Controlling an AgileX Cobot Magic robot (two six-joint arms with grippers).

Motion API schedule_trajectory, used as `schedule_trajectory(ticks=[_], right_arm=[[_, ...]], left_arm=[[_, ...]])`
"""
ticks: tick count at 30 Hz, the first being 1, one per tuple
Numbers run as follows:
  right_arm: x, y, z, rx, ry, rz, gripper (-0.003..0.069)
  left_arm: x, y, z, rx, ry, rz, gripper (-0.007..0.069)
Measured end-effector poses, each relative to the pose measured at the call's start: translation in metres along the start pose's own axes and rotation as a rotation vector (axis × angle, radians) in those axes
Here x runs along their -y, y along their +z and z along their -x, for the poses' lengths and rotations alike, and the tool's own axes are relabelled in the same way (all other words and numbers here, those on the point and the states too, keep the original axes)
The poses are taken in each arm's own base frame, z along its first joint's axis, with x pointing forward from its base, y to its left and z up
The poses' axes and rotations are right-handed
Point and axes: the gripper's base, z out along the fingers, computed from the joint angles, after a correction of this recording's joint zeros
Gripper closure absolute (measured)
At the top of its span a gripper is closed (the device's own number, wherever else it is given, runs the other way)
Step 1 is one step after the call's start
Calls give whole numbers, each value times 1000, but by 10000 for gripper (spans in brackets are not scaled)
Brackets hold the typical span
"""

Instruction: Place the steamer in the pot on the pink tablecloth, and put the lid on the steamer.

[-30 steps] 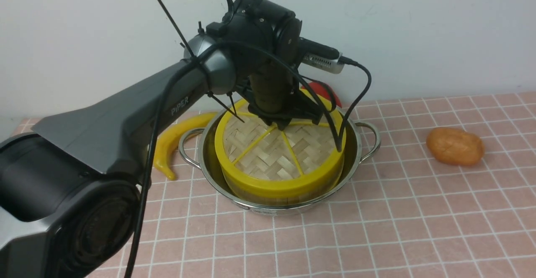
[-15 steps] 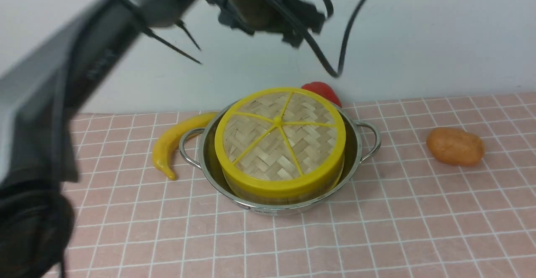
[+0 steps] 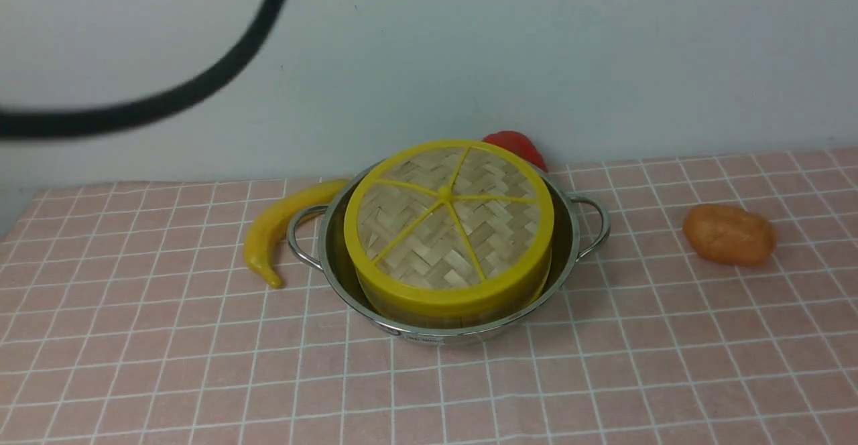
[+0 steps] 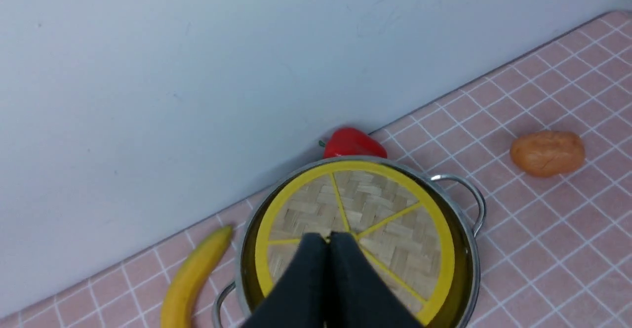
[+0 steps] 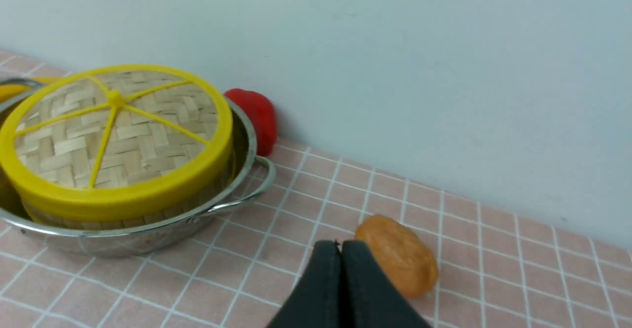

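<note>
The steel pot point(image 3: 574, 244) stands on the pink tablecloth point(image 3: 603, 364) near the back wall. The steamer point(image 3: 462, 311) sits inside it, only its bamboo side wall showing. The lid point(image 3: 448, 220), a woven disc with yellow rim and spokes, lies flat on the steamer. My left gripper point(image 4: 328, 239) is shut and empty, high above the lid point(image 4: 390, 219); it is out of the front view. My right gripper point(image 5: 340, 245) is shut and empty, off to the right of the pot point(image 5: 247, 140), over the cloth. The lid also shows in the right wrist view point(image 5: 118, 135).
A yellow banana-shaped toy point(image 3: 275, 227) lies against the pot's left side. A red pepper point(image 3: 516, 145) sits behind the pot by the wall. An orange potato-like toy point(image 3: 728, 234) lies on the cloth at the right. A blurred black cable point(image 3: 167, 100) crosses the upper left.
My left arm has lifted off the lid and risen out of the front view; only its cable still shows. The lid stays on the steamer in the pot.
</note>
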Motion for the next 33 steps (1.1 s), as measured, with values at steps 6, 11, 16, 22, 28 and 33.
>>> schedule_trajectory(ticks=[6,11,16,22,28,33], right_arm=[[-4,4,-6,39,-14,27,672],[-4,4,-5,52,-14,31,659],[-4,4,-5,53,-14,32,647],[-4,4,-4,55,-14,32,625],[-4,4,-4,56,-15,33,596],[-4,4,-4,58,-15,33,575]], left_arm=[[-2,-27,-44,-56,7,-1,648],[-2,-40,-67,-77,2,-19,648],[-2,-41,-68,-76,1,-21,646],[-1,-36,-68,-89,3,-24,643],[-12,-38,-69,-91,178,73,632],[-29,-71,-77,-26,183,151,623]])
